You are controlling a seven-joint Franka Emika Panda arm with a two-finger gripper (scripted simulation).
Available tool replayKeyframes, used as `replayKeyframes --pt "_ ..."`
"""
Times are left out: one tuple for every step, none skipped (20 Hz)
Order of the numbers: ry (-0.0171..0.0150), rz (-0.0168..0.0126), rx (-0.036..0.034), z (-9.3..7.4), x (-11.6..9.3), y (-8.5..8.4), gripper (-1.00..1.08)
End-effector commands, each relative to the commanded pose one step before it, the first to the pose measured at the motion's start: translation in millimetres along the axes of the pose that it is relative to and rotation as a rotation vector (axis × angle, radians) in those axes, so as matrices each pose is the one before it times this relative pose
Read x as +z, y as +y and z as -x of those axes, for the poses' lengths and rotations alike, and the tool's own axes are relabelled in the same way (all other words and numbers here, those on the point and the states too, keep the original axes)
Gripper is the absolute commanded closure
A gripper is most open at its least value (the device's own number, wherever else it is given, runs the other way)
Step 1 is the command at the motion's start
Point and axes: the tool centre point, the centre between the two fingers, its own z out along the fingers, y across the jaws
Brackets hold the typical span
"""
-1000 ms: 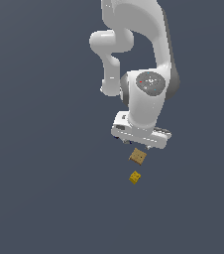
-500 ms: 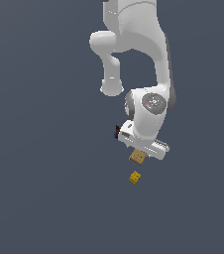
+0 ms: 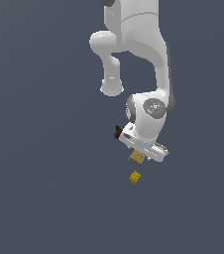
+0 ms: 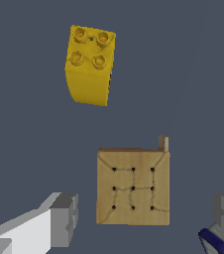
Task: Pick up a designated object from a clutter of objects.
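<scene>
The designated object, a flat tan cracker-like block [image 4: 133,186] with small dark dots, lies on the grey floor between my two fingers [image 4: 64,218]. In the exterior view it [image 3: 137,158] shows just under the white hand. My gripper [image 4: 144,218] is open, one finger on each side of the tan block, with gaps on both sides. The gripper [image 3: 140,155] sits low over the floor in the exterior view. The yellow studded block [image 4: 89,66] lies a short way beyond the tan block; it also shows in the exterior view [image 3: 135,177]. The dark multicoloured lump [image 3: 118,131] peeks out beside the hand.
The white arm [image 3: 134,59] rises above the hand in the exterior view. A dark blue bit [image 4: 214,242] shows at the wrist picture's edge by one finger. The floor [image 3: 44,173] is plain dark grey.
The hand has tilted and come lower over the tan block, which is now partly covered by it in the exterior view. The yellow block and the lump have not moved.
</scene>
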Motion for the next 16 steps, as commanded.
replayKeyframes --pt "0.00048 -0.00035 0.00033 -0.24 0.08 -0.03 -0.92" --pt "0.00000 0.00000 0.00000 0.06 1.02 -0.02 -0.92" --pt "0.00000 0.00000 0.00000 0.10 1.70 -0.03 -0.92" --pt "0.00016 -0.00006 0.00067 -0.13 2.28 0.23 -0.92" --pt "0.00000 0.00000 0.00000 0.18 3.03 -0.05 -0.92" --pt "0.00016 -0.00005 0.00067 -0.05 3.61 0.22 -0.92" --pt "0.00000 0.00000 0.00000 0.27 4.34 -0.06 -0.92" --pt "0.00023 -0.00006 0.00095 -0.08 4.85 0.32 -0.92" --pt "0.00000 0.00000 0.00000 0.34 5.56 -0.08 -0.92" --pt "0.00024 -0.00006 0.00094 -0.08 5.36 0.27 -0.92" --pt "0.00019 -0.00005 0.00066 -0.05 4.66 0.14 -0.92" --pt "0.00000 0.00000 0.00000 0.13 4.04 -0.16 -0.92" --pt "0.00000 0.00000 0.00000 0.04 3.34 -0.18 -0.92" --pt "0.00027 -0.00011 0.00063 -0.29 2.51 0.05 -0.92" --pt "0.00000 0.00000 0.00000 -0.09 2.01 -0.20 -0.92" --pt "0.00000 0.00000 0.00000 -0.11 1.39 -0.18 -0.92"
